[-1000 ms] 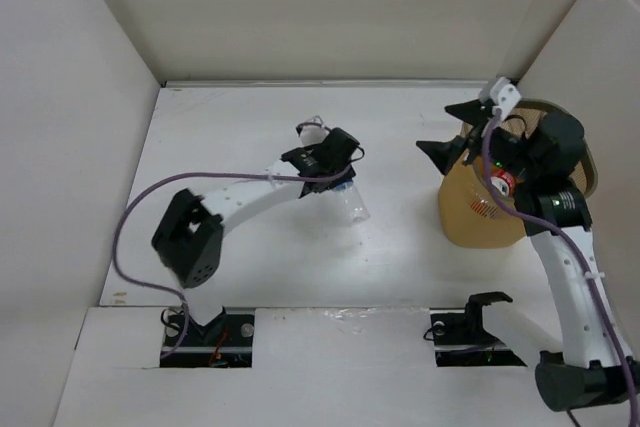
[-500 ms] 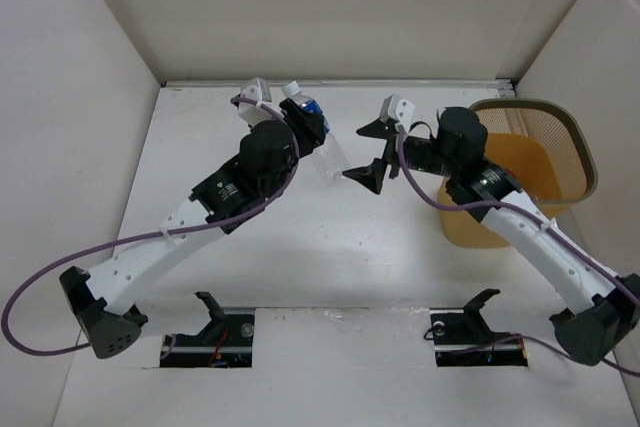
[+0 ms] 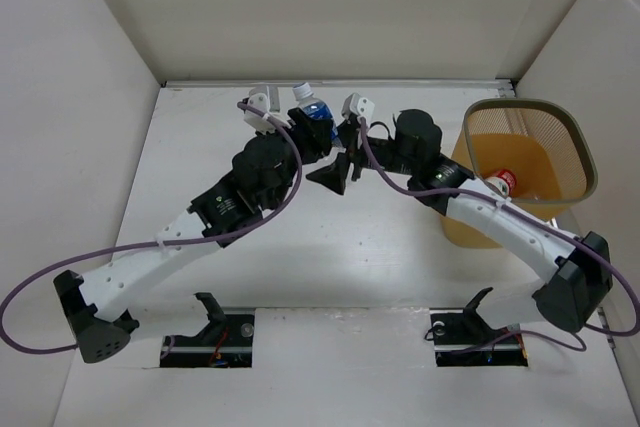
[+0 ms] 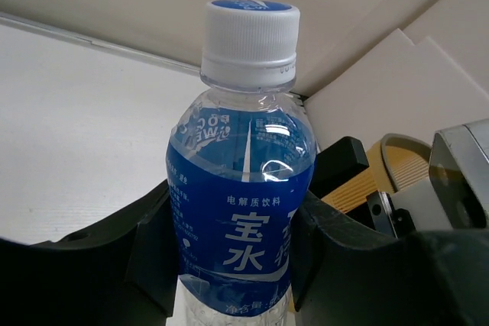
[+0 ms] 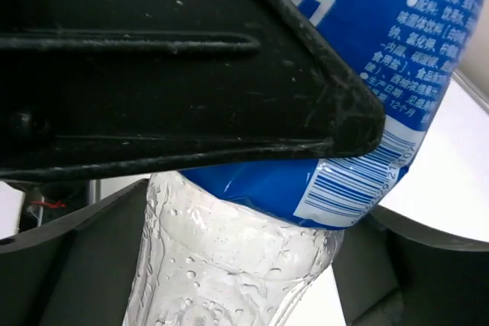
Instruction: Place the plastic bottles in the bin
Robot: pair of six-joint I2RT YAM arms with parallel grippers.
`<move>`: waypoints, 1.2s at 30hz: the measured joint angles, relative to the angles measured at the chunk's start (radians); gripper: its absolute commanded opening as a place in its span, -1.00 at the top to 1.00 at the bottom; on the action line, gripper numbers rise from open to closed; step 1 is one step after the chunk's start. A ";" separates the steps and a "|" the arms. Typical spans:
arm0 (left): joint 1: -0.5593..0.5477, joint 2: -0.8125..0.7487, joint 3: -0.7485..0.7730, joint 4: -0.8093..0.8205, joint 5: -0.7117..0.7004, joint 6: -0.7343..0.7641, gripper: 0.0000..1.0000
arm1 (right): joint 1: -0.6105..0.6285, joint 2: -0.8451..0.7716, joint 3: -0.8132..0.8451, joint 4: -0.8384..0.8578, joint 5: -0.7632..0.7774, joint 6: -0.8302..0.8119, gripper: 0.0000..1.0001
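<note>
My left gripper (image 3: 312, 139) is shut on a clear plastic bottle (image 3: 314, 117) with a blue label and white cap, held upright above the table's back middle. In the left wrist view the bottle (image 4: 241, 211) sits between the fingers of the left gripper (image 4: 237, 257). My right gripper (image 3: 337, 159) is open, its jaws on either side of the bottle's clear lower part (image 5: 229, 257), below the left finger (image 5: 153, 66). The orange-yellow mesh bin (image 3: 575, 152) stands at the right, with a red can (image 3: 500, 184) inside. The other bottles are out of view.
White walls enclose the table at the back, left and right. The two arms cross the middle of the table, meeting near the back wall. The bin (image 4: 401, 169) also shows behind the bottle in the left wrist view.
My left arm lifted the blue-labelled bottle off the table and carried it slightly back. My right arm swung left from the bin, and its open jaws now straddle the bottle.
</note>
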 measured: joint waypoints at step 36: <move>-0.019 -0.163 -0.125 -0.169 0.100 -0.126 -1.00 | -1.079 -0.408 -0.160 0.001 -0.282 0.193 -1.00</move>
